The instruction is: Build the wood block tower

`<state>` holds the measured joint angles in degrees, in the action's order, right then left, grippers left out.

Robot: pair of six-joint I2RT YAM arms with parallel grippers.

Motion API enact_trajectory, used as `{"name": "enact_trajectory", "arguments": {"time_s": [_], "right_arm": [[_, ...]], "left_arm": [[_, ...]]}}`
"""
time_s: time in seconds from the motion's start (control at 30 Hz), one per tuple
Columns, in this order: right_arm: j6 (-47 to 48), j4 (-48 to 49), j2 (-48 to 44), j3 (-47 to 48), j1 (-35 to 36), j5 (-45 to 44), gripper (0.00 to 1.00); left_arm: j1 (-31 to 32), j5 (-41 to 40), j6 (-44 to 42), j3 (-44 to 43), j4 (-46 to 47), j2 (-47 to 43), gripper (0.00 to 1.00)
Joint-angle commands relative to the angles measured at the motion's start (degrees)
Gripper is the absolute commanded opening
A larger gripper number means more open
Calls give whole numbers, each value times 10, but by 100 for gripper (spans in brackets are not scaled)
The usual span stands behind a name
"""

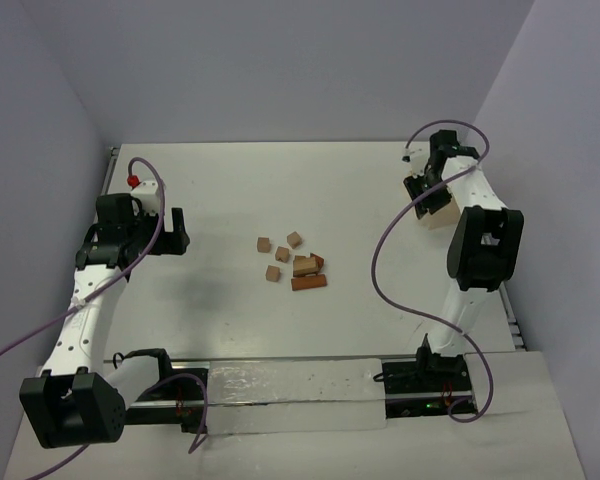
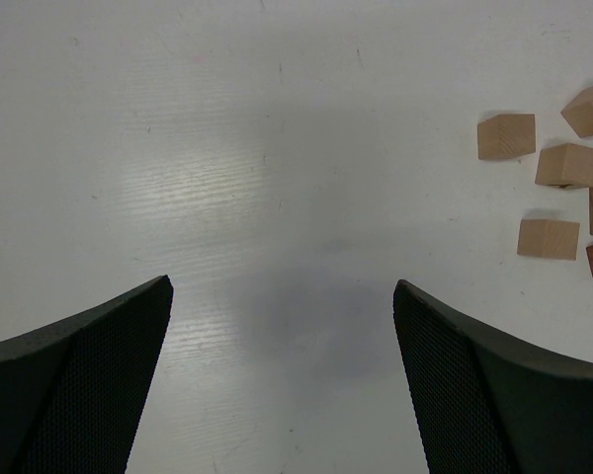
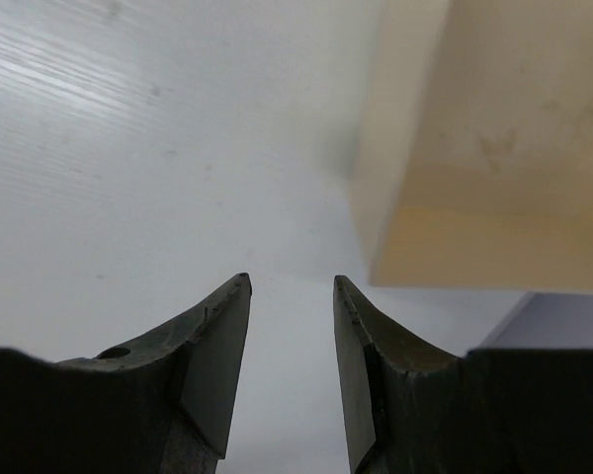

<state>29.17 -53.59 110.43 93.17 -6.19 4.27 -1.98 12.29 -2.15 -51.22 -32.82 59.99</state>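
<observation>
Nearest, at the near edge of the desk (image 1: 230, 190), both arm bases (image 1: 75, 405), side by side.

On the left side, the left hand (image 2: 282, 286), wide open and gripping nothing, with only bare desk between its dark fingers (image 2: 89, 385).

Near the middle of the desk, well apart from both hands, the wood blocks (image 1: 294, 239) for the tower: lying loose in one small cluster, not yet stacked. Among them:
- four small tan cubes (image 1: 264, 244), on the left and far part of the cluster
- a bigger tan block (image 1: 304, 266), more to the right
- a reddish bar (image 1: 309, 282), flat at the near side, just beside the bigger tan block

Visible also at the right edge of the left wrist view, some of the same cubes.

At the far right, the right hand (image 3: 292, 281), partly open, with a narrow gap and nothing between the fingers. Just beside it, a pale wooden box (image 3: 474, 148); touching the hand or not, cannot tell.
</observation>
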Motion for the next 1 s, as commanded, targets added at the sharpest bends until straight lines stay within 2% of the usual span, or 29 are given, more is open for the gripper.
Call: {"name": "enact_trajectory", "arguments": {"time_s": [0.0, 0.2, 0.4, 0.5, 0.97], "right_arm": [[-59, 23, -22, 32, 52, 26, 46], [-91, 28, 17, 78, 93, -12, 45], [-135, 18, 117, 178, 91, -85, 45], [-147, 6, 148, 227, 91, -93, 45], [-162, 9, 272, 355, 83, -151, 52]], "left_arm": [[-1, 9, 1, 0, 22, 2, 99], [-1, 8, 2, -1, 22, 4, 99], [-1, 6, 3, 0, 25, 4, 99], [0, 6, 2, -1, 22, 7, 99], [-1, 6, 2, -1, 22, 8, 99]]}}
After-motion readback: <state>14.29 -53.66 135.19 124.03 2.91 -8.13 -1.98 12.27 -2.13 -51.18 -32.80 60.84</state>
